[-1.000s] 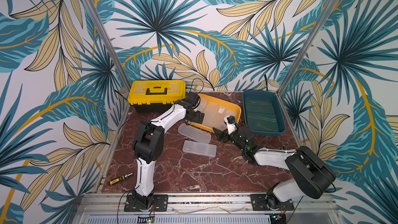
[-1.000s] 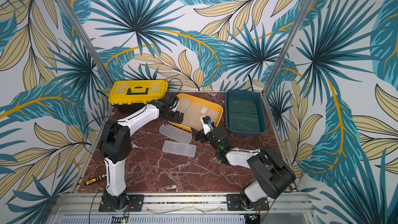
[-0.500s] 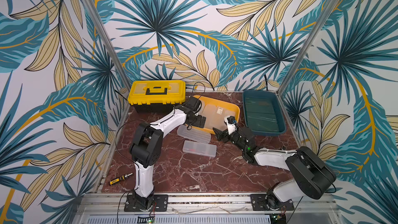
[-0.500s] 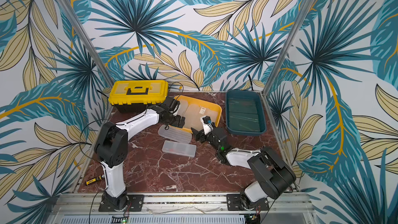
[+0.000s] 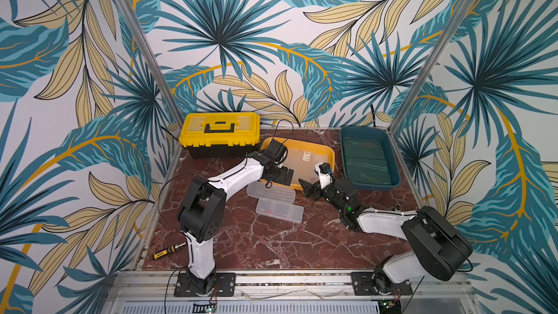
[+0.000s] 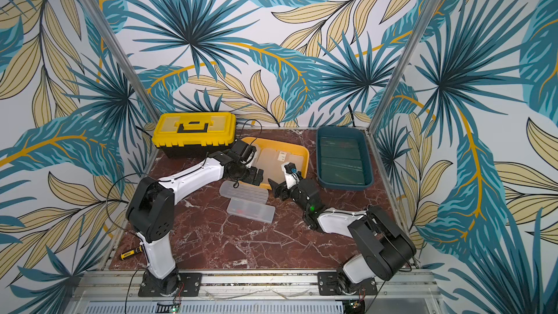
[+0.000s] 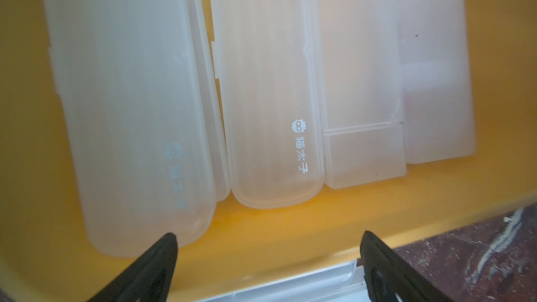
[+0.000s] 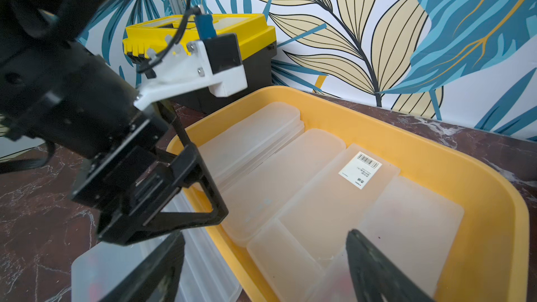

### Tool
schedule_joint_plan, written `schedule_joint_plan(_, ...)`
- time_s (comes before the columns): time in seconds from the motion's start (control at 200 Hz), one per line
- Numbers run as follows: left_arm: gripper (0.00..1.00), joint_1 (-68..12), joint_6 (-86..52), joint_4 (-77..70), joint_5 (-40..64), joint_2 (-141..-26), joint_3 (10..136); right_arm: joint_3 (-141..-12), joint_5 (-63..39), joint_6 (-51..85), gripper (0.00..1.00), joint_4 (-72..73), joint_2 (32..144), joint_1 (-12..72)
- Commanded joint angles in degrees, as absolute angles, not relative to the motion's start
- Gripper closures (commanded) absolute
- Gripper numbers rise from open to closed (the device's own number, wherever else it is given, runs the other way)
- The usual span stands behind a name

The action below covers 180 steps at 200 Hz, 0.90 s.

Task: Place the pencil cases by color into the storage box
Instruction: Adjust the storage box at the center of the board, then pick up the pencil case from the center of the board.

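Several frosted white pencil cases [image 7: 267,82] lie side by side in the yellow storage box [image 5: 331,154], one with a barcode sticker [image 8: 360,169]. Dark green pencil cases [image 5: 367,158] fill the teal storage box [image 5: 394,161]. Two more frosted cases [image 5: 270,190] [image 5: 279,210] lie on the table just before the yellow box. My left gripper [image 7: 268,245] hangs open and empty over the yellow box's front wall. Right next to it, my right gripper [image 8: 264,265] is open too, straddling that box's front rim with one finger over the nearer table case; it holds nothing.
A yellow and black toolbox [image 5: 219,134] stands at the back left, close behind the left arm. A screwdriver [image 5: 169,250] lies near the table's front left edge. The two grippers [image 6: 255,176] [image 6: 276,187] are close together.
My left gripper has drawn back from over the yellow box's middle toward its front wall. The right arm has stayed nearly still.
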<state>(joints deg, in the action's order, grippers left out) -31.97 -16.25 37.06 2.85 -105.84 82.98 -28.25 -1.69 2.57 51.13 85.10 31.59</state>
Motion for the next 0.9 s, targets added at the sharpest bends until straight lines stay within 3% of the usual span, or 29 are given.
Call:
schedule_joint_plan(0.0, 0.01, -31.9, -17.9, 37.5, 2.9, -99.8, 83.5, -27.0, -1.1, 1.7, 0.13, 51.4, 83.3, 31.5)
schedule_joint_plan(0.28, 0.00, -29.9, -26.6, 39.2, -1.9, -88.6, 77.3, -27.5, -1.7, -1.7, 0.13, 43.2, 78.7, 32.7)
schedule_joint_plan(0.421, 0.00, -26.3, -30.8, 39.2, -0.7, -81.7, 69.4, -29.9, 1.3, -5.2, 0.13, 36.8, 77.9, 37.4)
schedule_joint_plan(0.601, 0.00, -23.9, -34.2, 39.4, -6.5, -72.5, 60.1, -33.9, -0.1, -6.5, 0.13, 32.3, 81.5, 42.6)
schedule_joint_plan(0.896, 0.00, -21.6, -40.5, 36.5, -6.0, -70.3, 51.3, -31.5, 2.8, 4.5, 0.13, 40.5, 84.3, 47.7)
